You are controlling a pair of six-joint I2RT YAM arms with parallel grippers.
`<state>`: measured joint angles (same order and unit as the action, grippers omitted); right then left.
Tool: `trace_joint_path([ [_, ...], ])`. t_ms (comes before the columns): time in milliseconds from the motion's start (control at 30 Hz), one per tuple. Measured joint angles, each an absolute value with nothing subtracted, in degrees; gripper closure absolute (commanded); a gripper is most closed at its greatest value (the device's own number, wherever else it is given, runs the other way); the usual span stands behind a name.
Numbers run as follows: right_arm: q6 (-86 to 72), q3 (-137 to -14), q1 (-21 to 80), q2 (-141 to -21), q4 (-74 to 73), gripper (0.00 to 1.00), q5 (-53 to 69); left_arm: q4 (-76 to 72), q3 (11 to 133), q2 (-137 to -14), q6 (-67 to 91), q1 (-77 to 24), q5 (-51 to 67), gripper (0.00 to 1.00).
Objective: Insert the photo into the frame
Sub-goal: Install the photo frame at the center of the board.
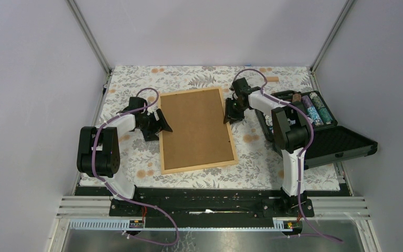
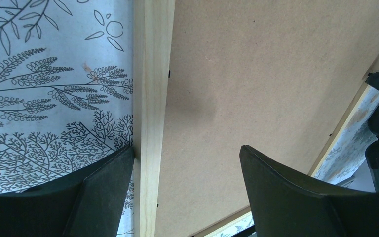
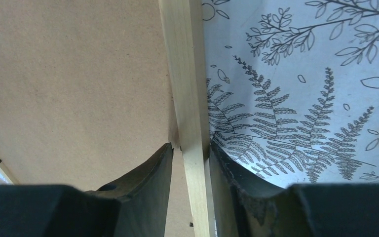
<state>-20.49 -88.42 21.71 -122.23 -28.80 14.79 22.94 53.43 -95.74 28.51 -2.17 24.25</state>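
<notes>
The light-wood frame (image 1: 197,167) lies back-up on the patterned cloth, with a brown backing board (image 1: 195,128) filling it. The photo is hidden. At the frame's left rail (image 2: 153,74) my left gripper (image 1: 163,123) stands open. It straddles the rail, one finger (image 2: 108,192) outside on the cloth and the other over the board; the midpoint (image 2: 186,148) is above the board. My right gripper (image 1: 229,113) is at the right rail (image 3: 183,59), closed narrowly around it (image 3: 191,144). Its outer finger touches the wood and its inner finger tip sits almost against it.
An open black case (image 1: 341,144) stands at the right, close to the right arm, with coloured cylinders (image 1: 315,107) inside. A small wooden piece (image 1: 272,79) lies at the back edge. Grey walls close in both sides and the back.
</notes>
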Motion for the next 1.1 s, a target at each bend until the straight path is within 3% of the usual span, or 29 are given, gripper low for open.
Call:
trace_joint_path([
  [500,-21.23,-88.20,17.78,-120.05,-28.88,0.64,19.00,22.94,53.43,-95.74,28.51,-2.17,24.25,0.16],
  [1100,-20.75,-87.00,18.68,-121.78,-28.80,0.64,20.01,22.92,53.43,-95.74,28.51,-2.17,24.25,0.16],
])
